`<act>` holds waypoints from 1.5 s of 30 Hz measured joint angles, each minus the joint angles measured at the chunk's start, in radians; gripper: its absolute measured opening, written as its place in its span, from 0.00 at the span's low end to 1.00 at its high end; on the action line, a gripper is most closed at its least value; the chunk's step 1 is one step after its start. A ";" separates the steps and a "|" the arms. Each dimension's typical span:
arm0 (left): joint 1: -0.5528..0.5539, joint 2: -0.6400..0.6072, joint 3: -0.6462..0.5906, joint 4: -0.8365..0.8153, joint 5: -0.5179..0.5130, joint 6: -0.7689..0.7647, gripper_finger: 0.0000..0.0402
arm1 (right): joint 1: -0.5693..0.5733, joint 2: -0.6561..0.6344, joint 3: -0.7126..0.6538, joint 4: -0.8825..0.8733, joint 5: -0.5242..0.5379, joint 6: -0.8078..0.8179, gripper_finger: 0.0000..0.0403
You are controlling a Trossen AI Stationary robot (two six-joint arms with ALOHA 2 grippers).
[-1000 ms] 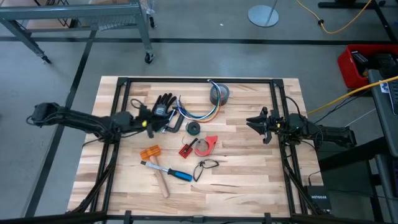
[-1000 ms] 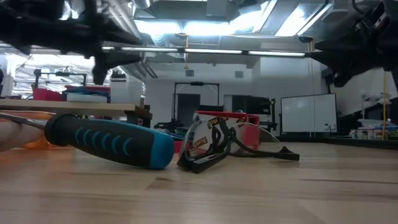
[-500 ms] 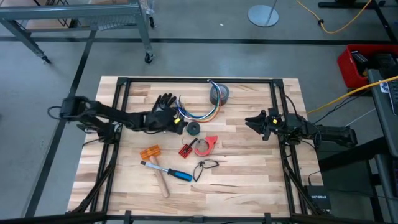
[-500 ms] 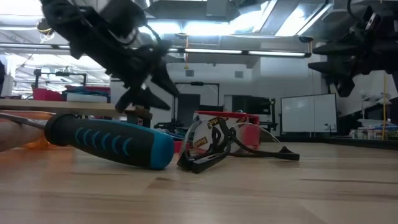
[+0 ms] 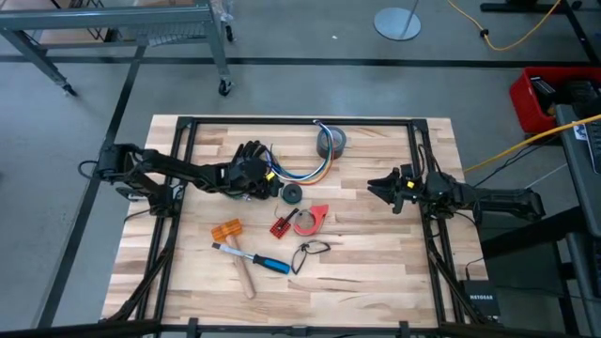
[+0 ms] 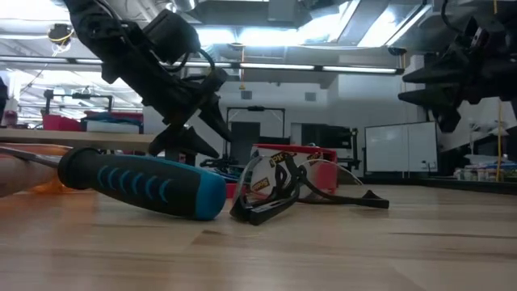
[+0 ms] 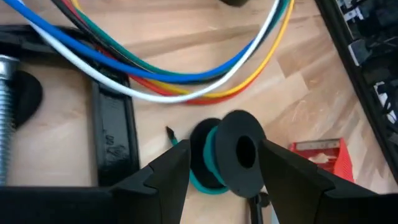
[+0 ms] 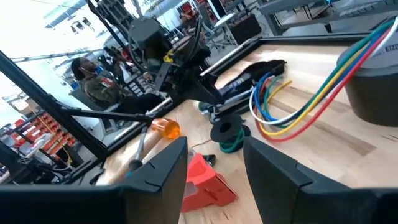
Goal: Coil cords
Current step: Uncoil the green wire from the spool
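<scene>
A loose bundle of thin multicoloured cords (image 5: 299,172) lies in a shallow curve on the wooden tabletop (image 5: 376,253), running from the black glove (image 5: 246,160) toward the grey roll (image 5: 331,143), as the left hand (image 5: 266,185) hovers low just beside the glove, its fingers spread and empty. In the left wrist view the blue, white, yellow and orange strands (image 7: 186,78) sweep past just beyond a small black spool (image 7: 230,155) that sits between the parted fingers. The wires look light, limp and slick, likely to splay apart and spring back unless gathered together; the best hold appears to be near the roll end, where the strands run close together, rather than at the sagging middle. The right hand (image 5: 387,189) waits above the tabletop's right side, well apart from the cords, fingers released and holding nothing.
</scene>
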 joint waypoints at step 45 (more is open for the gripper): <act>0.000 0.147 0.110 0.264 0.099 0.091 0.01 | 0.000 0.022 -0.001 0.031 0.000 -0.013 0.40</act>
